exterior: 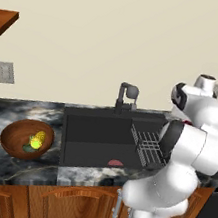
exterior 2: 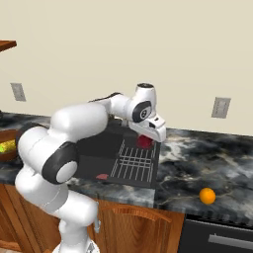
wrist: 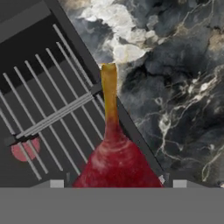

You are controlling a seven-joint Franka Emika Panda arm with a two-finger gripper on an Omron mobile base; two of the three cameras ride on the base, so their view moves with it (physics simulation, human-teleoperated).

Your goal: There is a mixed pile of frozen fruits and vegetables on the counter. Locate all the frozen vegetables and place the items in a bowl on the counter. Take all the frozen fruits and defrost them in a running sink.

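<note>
Room: a cream wall with pale outlets runs behind the marbled grey-and-white tabletop, which sits on brown wooden cabinets.
Sink: the black rectangular sink is set into the tabletop, with a dark faucet at its back edge and a dark wire rack across its right side.
Patch: a flat pinkish-red patch lies on the basin floor near the front wall; in the hand view it shows beneath the rack bars.
Bowl: the reddish-brown wooden bowl stands on the tabletop just left of the sink.
Vegetables: the yellow corn cob lies inside the bowl, with the dark green piece touching it on the lower side.
Red fruit: the dark red ball is up off the surface, under the hand, above the wire rack near the sink's right rim. In the hand view it sits close between the tips, with a yellowish-orange stem pointing away.
Orange fruit: the orange ball rests on the tabletop right of the sink, near the front edge, well apart from the arm.
End effector: the end effector hangs over the right part of the sink, closed around the dark red ball.
</note>
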